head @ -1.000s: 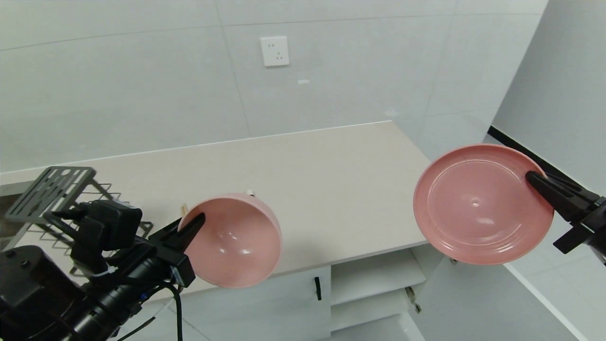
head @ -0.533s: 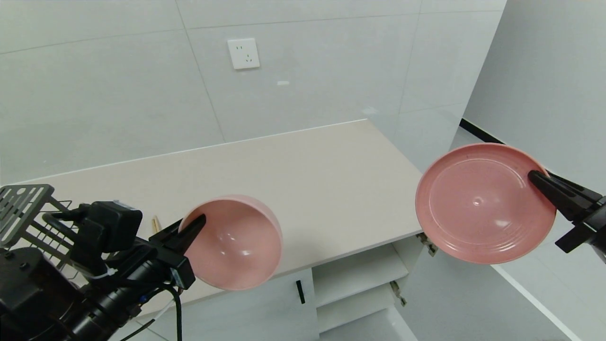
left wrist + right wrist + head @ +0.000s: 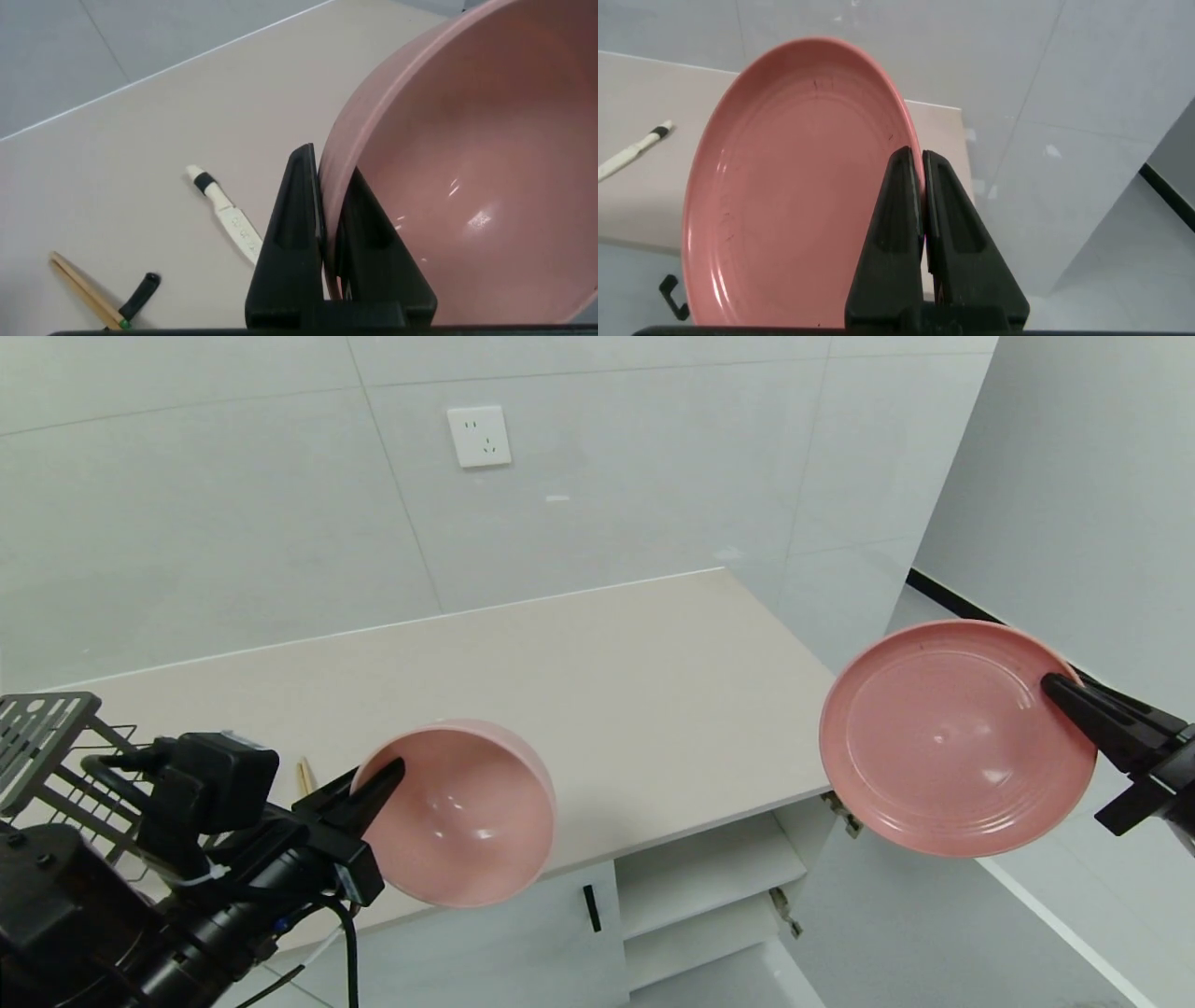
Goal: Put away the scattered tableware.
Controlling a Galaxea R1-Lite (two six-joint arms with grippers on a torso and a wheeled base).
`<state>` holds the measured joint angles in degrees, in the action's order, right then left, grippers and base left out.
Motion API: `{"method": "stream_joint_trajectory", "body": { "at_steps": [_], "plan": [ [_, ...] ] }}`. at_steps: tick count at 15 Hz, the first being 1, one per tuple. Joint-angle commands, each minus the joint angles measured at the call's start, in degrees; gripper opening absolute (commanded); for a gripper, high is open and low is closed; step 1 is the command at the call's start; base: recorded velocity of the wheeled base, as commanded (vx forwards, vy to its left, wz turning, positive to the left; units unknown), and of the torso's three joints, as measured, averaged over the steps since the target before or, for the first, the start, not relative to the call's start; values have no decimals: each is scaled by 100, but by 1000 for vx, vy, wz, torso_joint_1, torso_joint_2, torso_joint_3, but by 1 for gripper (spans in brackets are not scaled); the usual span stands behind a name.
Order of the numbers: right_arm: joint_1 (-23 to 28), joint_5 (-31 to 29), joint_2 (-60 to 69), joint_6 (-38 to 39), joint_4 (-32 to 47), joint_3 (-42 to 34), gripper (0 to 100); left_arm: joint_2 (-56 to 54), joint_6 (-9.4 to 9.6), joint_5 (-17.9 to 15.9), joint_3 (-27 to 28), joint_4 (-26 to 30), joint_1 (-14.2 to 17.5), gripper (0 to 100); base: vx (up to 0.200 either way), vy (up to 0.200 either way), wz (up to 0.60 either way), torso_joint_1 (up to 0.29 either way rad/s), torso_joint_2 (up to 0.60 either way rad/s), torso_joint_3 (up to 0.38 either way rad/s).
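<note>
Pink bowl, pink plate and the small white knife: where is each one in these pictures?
Round pink bowl (image 3: 467,817): head view, on its inner bottom.
Flat round pink plate (image 3: 943,737): head view, centre of its face.
Small white knife (image 3: 229,215): left wrist view, middle of its length.

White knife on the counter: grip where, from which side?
Take the white knife by the narrow handle near its black band, from above, pinching across its width. It lies flat on the countertop, so only its long sides are open.
</note>
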<state>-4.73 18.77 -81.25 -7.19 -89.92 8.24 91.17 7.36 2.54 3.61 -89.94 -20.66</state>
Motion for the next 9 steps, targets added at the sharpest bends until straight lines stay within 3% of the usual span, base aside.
{"method": "stream_joint_trajectory", "body": {
  "at_steps": [1, 5, 8, 9],
  "plan": [
    [-2, 4, 4, -1, -8, 2, 0, -3, 2, 1, 0, -6, 1, 0, 0, 0, 0, -173, 344, 173],
    [-10, 4, -5, -1, -8, -42, 0, -12, 2, 1, -27, -6, -17, 0, 0, 0, 0, -182, 378, 182],
    [-10, 4, -22, -1, -8, -68, 0, -29, 2, 1, -115, -6, -526, 0, 0, 0, 0, -216, 429, 209],
    [-10, 4, -22, -1, -8, -68, 0, -73, 2, 1, -106, -6, -746, 0, -200, 0, 0, -271, 535, 256]
  ]
}}
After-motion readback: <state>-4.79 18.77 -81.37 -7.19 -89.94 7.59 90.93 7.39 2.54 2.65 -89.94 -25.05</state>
